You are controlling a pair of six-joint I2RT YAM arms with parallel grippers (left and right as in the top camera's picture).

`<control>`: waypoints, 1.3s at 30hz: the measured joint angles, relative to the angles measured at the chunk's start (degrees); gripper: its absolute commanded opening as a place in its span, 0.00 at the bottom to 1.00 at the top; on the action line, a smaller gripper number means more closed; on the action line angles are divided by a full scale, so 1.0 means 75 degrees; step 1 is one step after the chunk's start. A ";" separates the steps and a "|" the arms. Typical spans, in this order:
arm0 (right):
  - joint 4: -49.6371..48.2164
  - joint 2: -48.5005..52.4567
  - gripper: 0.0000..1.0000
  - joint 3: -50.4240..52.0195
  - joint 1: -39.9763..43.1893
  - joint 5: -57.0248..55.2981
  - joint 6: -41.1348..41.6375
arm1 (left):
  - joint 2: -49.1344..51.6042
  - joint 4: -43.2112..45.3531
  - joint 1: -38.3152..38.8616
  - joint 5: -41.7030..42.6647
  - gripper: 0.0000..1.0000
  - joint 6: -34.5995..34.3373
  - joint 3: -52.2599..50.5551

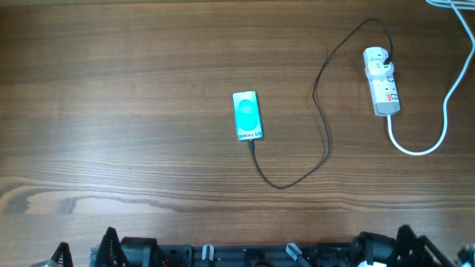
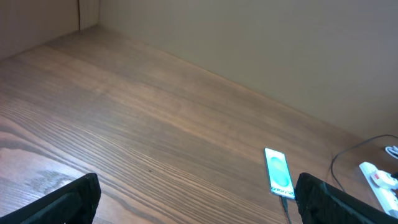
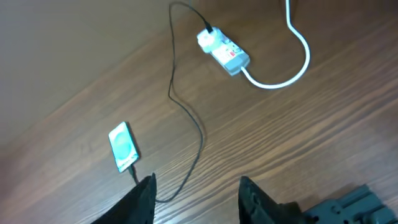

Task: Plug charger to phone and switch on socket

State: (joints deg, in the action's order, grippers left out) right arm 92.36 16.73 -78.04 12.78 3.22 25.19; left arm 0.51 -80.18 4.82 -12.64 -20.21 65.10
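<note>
the phone [image 1: 247, 116] is lying flat, screen up, near the middle of the table [image 1: 111, 111], a little toward the robot's right. its long axis is running from the far side toward the robot's edge, with the far end leaning slightly to the left. the end carrying the "galaxy" text is pointing toward the robot.

the charger [image 1: 279, 187] is meeting that near short edge with its small connector tip [image 1: 253, 146]; how deeply the tip is sitting in the port is too small to tell. from there the thin black cable is curving toward the robot, swinging right, then climbing away in a long bend to the socket [image 1: 381, 85].

the socket is lying well apart from the phone, on the far right of the table. its long axis is also running far to near, roughly parallel to the phone. the black plug [image 1: 387, 58] is sitting in its far end, and the red-marked label is showing closer to the near end. the switch position is too small to read. a white cord [image 1: 415, 152] is leaving the near end, looping right and running off past the far right corner.

the left claw [image 2: 198, 190] is hanging above the table, spread very wide, its dark fingers [image 2: 68, 202] showing only at the picture's lower corners, with nothing between them. the right claw [image 3: 198, 186] is hanging parted to a narrower gap, holding nothing, its fingers [image 3: 142, 202] well short of the phone and cable.
</note>
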 measured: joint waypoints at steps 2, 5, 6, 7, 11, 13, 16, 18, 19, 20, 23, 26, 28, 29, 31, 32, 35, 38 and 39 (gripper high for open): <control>-0.0009 -0.0458 0.38 0.0003 0.0000 0.0379 -0.0154 | 0.0000 -0.0003 0.0000 0.0000 1.00 0.0000 0.0000; 0.0000 -0.0743 0.06 -0.0009 0.0000 0.0577 -0.0452 | 0.0000 -0.0003 0.0000 0.0003 1.00 0.0000 0.0000; -0.0003 -0.0743 0.12 -0.0009 0.0000 0.0574 -0.0455 | 0.0000 -0.0003 0.0000 0.0000 1.00 0.0000 0.0000; 0.0000 -0.0743 0.15 -0.0009 0.0000 0.0574 -0.0460 | 0.0000 -0.0003 0.0000 0.0003 1.00 0.0000 0.0000; -0.0017 -0.0743 0.71 -0.0009 0.0000 0.0393 -0.0364 | 0.0000 -0.0003 0.0000 0.0000 1.00 0.0000 0.0000; -0.0583 -0.0746 0.89 0.0055 0.0012 0.0353 -0.0178 | 0.0000 -0.0003 0.0000 0.0000 1.00 0.0000 0.0000; -0.1973 -0.0778 0.97 0.0825 0.0297 0.0169 -0.0026 | 0.0000 -0.0009 0.0000 0.0003 1.00 0.0000 0.0000; -0.2993 -0.0828 0.99 0.1626 0.0478 0.0102 0.0003 | 0.0000 0.0000 0.0000 -0.0003 1.00 0.0000 0.0003; -0.4030 -0.0941 1.00 0.2378 0.0481 0.0111 0.0038 | 0.0000 -0.0023 0.0000 -0.0003 1.00 0.0000 0.0000; -0.4867 -0.1151 0.99 0.3019 0.0443 0.0140 0.0035 | 0.0003 -0.0015 0.0000 -0.0003 1.00 0.0000 0.0000; -0.7478 -0.2022 0.99 0.5217 0.0178 0.0565 0.0061 | 0.0000 -0.0023 0.0000 0.0000 1.00 0.0000 0.0000; -1.1418 -0.2098 1.00 0.7711 -0.0291 0.1174 0.0090 | 0.0003 -0.0038 -0.0003 -0.0003 1.00 0.0000 0.0006; -1.3406 -0.2104 1.00 0.9040 -0.0673 0.1259 0.0187 | 0.0000 -0.0023 -0.0003 0.0000 1.00 0.0000 0.0006; -1.4105 -0.2107 1.00 0.9713 -0.0868 0.1259 0.0265 | 0.0000 -0.0032 -0.0003 0.0000 1.00 0.0000 0.0006; -1.4318 -0.2110 0.99 1.0351 -0.1154 0.1177 0.0350 | 0.0000 -0.0029 -0.0003 0.0000 1.00 0.0000 0.0006; -1.4134 -0.2110 0.99 1.0366 -0.1253 0.1078 0.0350 | 0.0000 -0.0026 -0.0003 -0.0003 1.00 0.0000 0.0006; -1.3411 -0.2127 0.99 1.0349 -0.1393 0.0475 0.0318 | 0.0000 -0.0026 -0.0006 0.0000 1.00 0.0000 0.0006; -1.2330 -0.2133 0.99 1.0357 -0.1399 -0.0096 0.0230 | 0.0000 -0.0026 -0.0006 0.0000 1.00 0.0000 0.0006; -1.2336 -0.2133 1.00 1.0357 -0.1416 -0.0154 -0.0003 | 0.0000 -0.0026 -0.0006 0.0000 1.00 0.0000 0.0006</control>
State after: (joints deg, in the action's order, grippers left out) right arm -0.16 0.73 -0.36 2.15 2.07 25.17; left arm 0.51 -80.38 4.78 -12.64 -20.21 65.14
